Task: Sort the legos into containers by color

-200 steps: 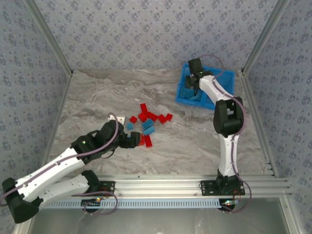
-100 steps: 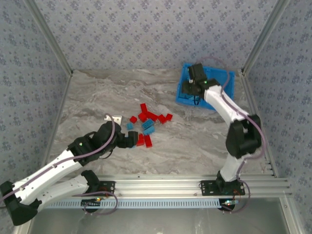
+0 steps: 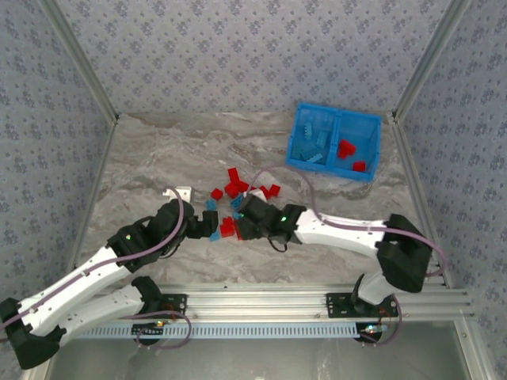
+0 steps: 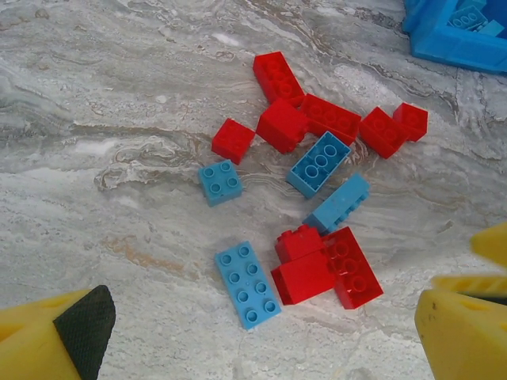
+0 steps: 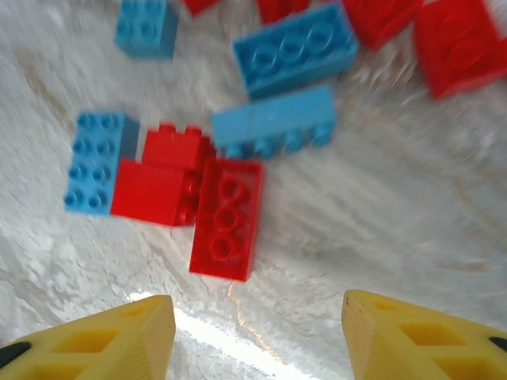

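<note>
Two white arms here, each broken up by black joints. A thin purplish cable runs along the left arm (image 3: 87, 273), and another along the right arm (image 3: 341, 231). There's a tiny green dot on each wrist, possibly a status light. The left gripper (image 4: 269, 305) shows yellow fingers (image 4: 40, 348), one faced with a black pad (image 4: 83, 321). The right gripper (image 5: 255, 305) has hollow yellow fingers (image 5: 103, 340).

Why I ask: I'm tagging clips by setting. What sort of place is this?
Probably a robot test cell: patterned walls on a metal frame enclose the table, a left arm and a right arm are bolted at its near rail; toy bricks lie on it.
</note>
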Tool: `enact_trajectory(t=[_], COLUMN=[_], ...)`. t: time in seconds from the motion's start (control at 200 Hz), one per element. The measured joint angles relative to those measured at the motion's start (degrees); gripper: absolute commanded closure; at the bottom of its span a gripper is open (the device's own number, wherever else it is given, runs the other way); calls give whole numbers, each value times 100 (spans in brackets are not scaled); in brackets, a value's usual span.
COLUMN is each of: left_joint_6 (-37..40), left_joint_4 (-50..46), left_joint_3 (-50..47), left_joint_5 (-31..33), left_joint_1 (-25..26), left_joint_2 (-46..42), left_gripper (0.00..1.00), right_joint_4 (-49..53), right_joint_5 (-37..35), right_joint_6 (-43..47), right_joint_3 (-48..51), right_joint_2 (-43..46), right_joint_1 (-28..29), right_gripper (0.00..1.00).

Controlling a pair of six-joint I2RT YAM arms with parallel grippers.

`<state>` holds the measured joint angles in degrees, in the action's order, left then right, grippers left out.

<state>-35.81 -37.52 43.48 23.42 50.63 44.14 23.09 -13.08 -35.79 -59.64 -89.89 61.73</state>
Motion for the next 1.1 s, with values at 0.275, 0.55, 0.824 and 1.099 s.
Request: enact_trajectory(t=[0.275, 0.55, 0.824, 1.099], left_joint_6=[-85, -184, -181, -111], left_joint_4=[-50, -284, -304, -254], left_joint_3=[-216, -328, -328, -328], left_joint_5=[-2, 26, 15, -323], left_joint_1=[0, 0, 0, -2], left_joint_2=[-321, -778, -769, -439], left_gripper=[1, 1, 1, 1], right_joint_4=[-31, -70, -76, 389], right_joint_5=[39, -221, -424, -1034], right_joint_6=[-48, -35, -44, -101], right_joint_3=[-498, -691, -706, -358], right_joint_2=[-1300, -1698, -1773, -479], right_joint_1=[398, 387, 365, 376], right_gripper=[31, 49, 68, 70])
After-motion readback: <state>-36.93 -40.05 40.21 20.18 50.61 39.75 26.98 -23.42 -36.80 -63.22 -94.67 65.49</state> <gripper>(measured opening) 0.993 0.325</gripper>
